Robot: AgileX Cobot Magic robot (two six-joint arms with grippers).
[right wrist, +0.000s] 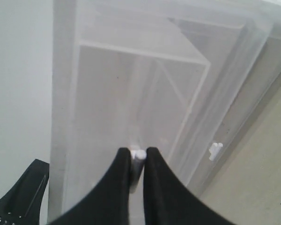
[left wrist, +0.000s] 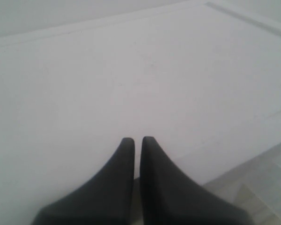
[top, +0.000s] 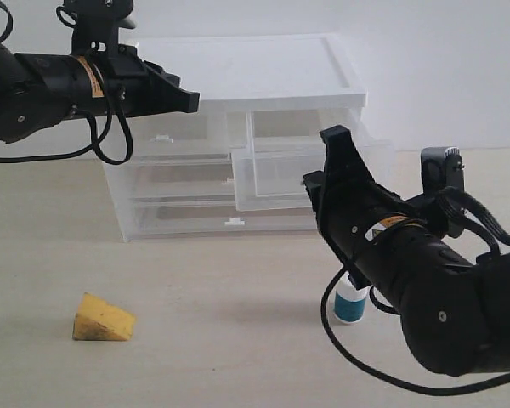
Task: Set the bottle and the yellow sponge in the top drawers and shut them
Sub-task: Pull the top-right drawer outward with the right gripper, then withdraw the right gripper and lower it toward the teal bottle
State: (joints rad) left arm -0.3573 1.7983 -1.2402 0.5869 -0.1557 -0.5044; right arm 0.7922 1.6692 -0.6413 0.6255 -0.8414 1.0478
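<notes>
The cabinet (top: 255, 72) stands at the back of the table (top: 221, 348). Its right top drawer (top: 276, 174) juts forward of the left top drawer (top: 166, 136). The sponge (top: 104, 320) lies front left. The bottle (top: 350, 302) stands front right, partly behind my right arm. My left gripper (left wrist: 136, 140) hangs over the cabinet top, and my right gripper (right wrist: 138, 152) pinches the jutting drawer's tab handle (right wrist: 139, 154).

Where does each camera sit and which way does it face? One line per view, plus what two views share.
Exterior view: off the arms, facing the cabinet front; both arms, yellow sponge and bottle show.
Left wrist view: behind the left gripper, looking onto the cabinet's white top.
Right wrist view: behind the right gripper, looking into the pulled-out top drawer, its handle pinched.
Shared: all show the cabinet.
</notes>
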